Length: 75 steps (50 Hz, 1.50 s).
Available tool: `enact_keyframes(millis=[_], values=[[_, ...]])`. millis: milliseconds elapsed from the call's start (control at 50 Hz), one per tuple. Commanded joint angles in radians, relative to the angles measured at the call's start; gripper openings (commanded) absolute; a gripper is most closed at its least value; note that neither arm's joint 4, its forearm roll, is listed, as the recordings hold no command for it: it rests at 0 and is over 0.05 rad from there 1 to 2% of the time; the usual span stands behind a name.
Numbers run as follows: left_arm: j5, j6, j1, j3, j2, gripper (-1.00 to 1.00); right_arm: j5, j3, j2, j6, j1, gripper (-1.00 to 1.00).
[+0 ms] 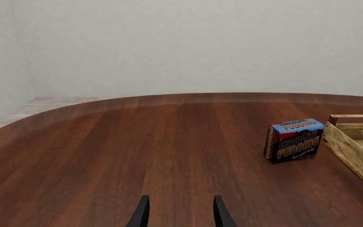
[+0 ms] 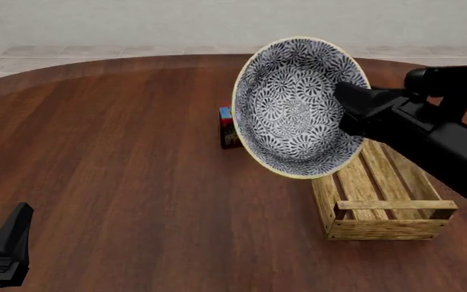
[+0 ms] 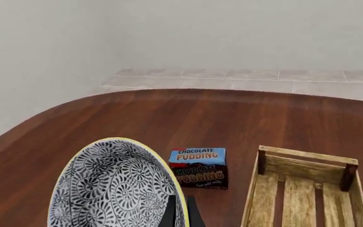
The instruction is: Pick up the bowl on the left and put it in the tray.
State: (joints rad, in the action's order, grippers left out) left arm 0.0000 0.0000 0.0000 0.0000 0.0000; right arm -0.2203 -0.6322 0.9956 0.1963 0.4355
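Here the round, deep ceramic bowl with its blue-grey and white floral pattern and pale yellowish rim is up in the air, tipped on edge so that its patterned inside faces the front camera — it hangs high by the left side of the long, light-wood slatted tray and touches nothing on the round dark-wood table. The right gripper has its black fingers pinched narrowly on the bowl's rim, one finger on either side of the wall, as the right wrist view shows. The tray lies towards the table's right edge, its length running from near to far, with raised bars at both ends. Just left of the tray's far end stands the small blue-and-black chocolate pudding box, upright, near the tray but apart from it; in the front view the bowl hides most of it. The left gripper sits low near the table's near-left edge, its two fingers parted with only bare wood between them.
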Motion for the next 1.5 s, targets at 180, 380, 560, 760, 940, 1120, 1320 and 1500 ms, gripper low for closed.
enact_keyframes(millis=[180,380,560,760,940,1120,1320,1500], values=[[0.000,0.000,0.000,0.000,0.000,1.00,0.001,-0.002,-0.018,0.064,-0.105,-1.00],[0.000,0.000,0.000,0.000,0.000,1.00,-0.010,0.007,-0.023,0.069,-0.142,-1.00],[0.000,0.000,0.000,0.000,0.000,1.00,-0.013,0.030,-0.035,0.070,-0.163,-1.00],[0.000,0.000,0.000,0.000,0.000,1.00,-0.014,0.041,-0.051,0.073,-0.203,-1.00],[0.000,0.000,0.000,0.000,0.000,1.00,-0.013,0.043,-0.056,0.074,-0.218,-1.00],[0.000,0.000,0.000,0.000,0.000,1.00,-0.020,0.048,-0.058,0.084,-0.242,-1.00],[0.000,0.000,0.000,0.000,0.000,1.00,-0.036,0.062,-0.054,0.106,-0.269,-1.00],[0.000,0.000,0.000,0.000,0.000,1.00,-0.049,0.081,-0.046,0.155,-0.305,-1.00]])
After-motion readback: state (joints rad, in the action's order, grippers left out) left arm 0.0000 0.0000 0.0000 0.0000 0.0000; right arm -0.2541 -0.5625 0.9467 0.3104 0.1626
